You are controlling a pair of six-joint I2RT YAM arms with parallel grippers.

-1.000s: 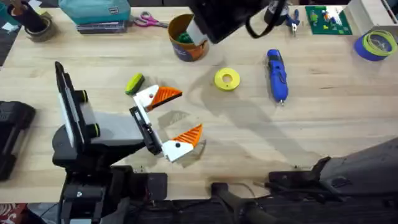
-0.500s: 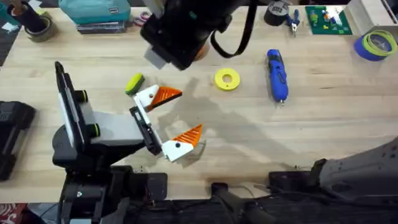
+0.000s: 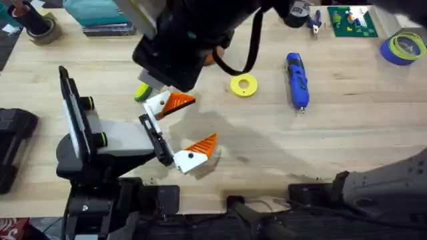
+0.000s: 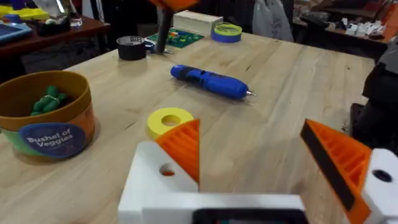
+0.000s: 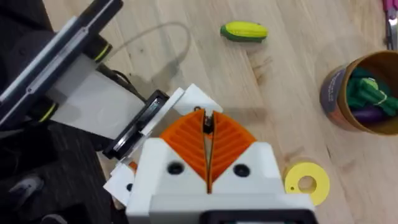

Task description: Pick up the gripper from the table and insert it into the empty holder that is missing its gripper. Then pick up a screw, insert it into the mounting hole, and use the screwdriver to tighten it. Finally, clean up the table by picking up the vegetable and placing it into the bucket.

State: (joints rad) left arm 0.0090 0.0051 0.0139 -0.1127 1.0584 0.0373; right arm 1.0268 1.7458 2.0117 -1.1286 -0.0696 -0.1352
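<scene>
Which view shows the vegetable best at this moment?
The right wrist view: the vegetable lies whole and unobstructed on the table, its yellow and green ends both clear. Overhead, the right arm covers part of it, leaving a yellow-green sliver at the arm's edge.

A pale wood-grain tabletop [image 3: 347, 140] spans the scene. Beyond its far edge stands a dark reddish side table [image 4: 74, 31] amid dim clutter.
</scene>
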